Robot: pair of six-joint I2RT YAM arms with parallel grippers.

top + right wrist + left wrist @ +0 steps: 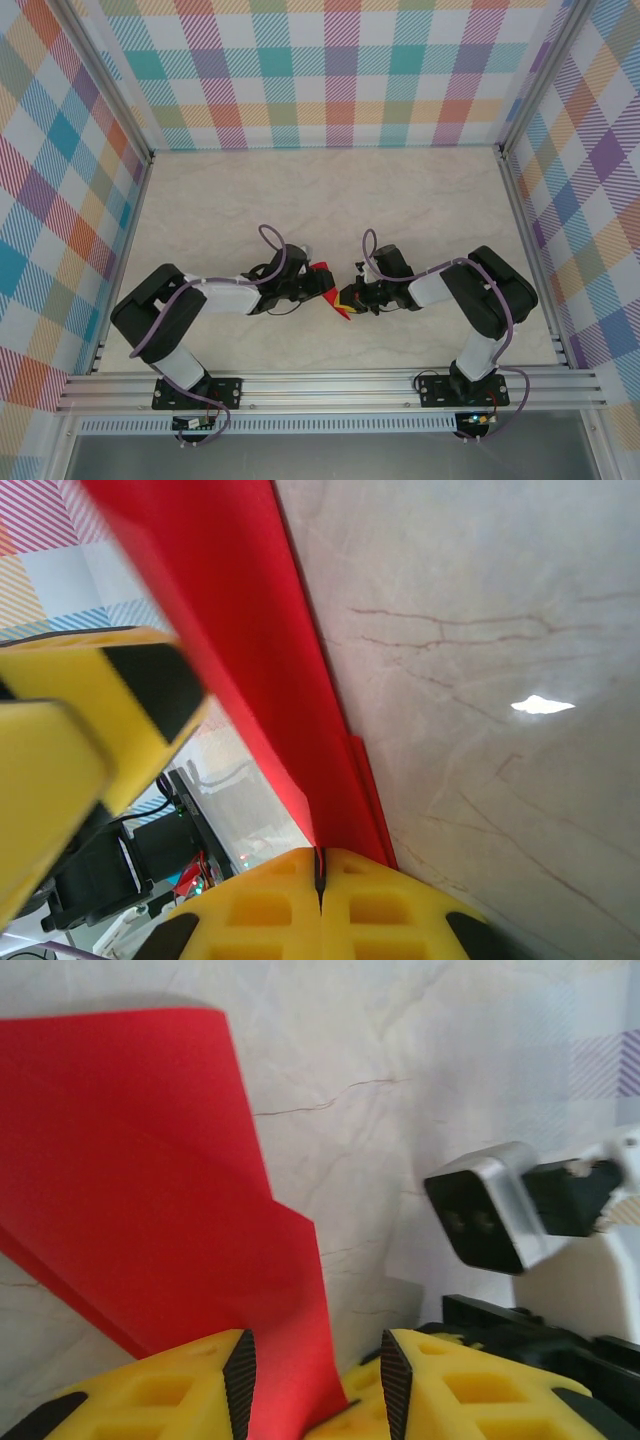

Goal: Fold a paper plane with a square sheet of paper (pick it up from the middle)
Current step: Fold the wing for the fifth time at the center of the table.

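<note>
Marbled tabletop point(400, 200) sits beneath the folded red paper point(150, 1210), which hangs between both arms. Your right gripper point(320, 865) clamps its creased edge; your left gripper point(315, 1370) straddles it, jaws apart. It looks light and floppy, so grip along the layered fold.

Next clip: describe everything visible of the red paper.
The red paper is thin, matte and bright red. It is partly folded, with layered edges and a stepped corner. It sits over the marble-look table. The right tool is shut on its creased edge. The left tool stands open astride another part of the sheet.
</note>
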